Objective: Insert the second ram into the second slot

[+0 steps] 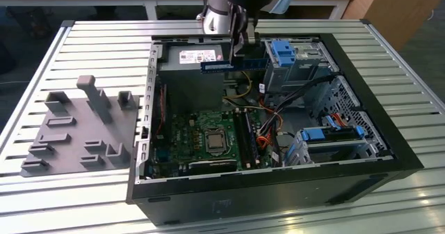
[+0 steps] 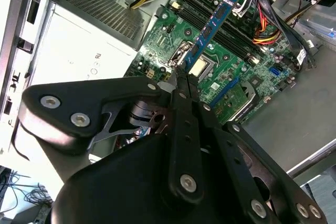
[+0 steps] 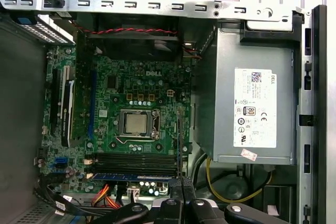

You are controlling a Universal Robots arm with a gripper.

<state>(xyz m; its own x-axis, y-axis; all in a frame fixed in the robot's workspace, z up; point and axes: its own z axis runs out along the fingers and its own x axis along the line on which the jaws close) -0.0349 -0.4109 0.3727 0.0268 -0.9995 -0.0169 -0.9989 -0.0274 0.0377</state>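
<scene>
The second ram hangs level over the far part of the open computer case, its long axis running from the exterior view's left to right. The pincer is closed on it. Inside the case, the power supply sits to the left of the stick in the exterior view. The motherboard and its memory slots lie nearer.

A table of pale metal slats lies under bright light. Beyond its far edge stands a white-framed desk, with a brown wooden cabinet at the exterior view's right.
</scene>
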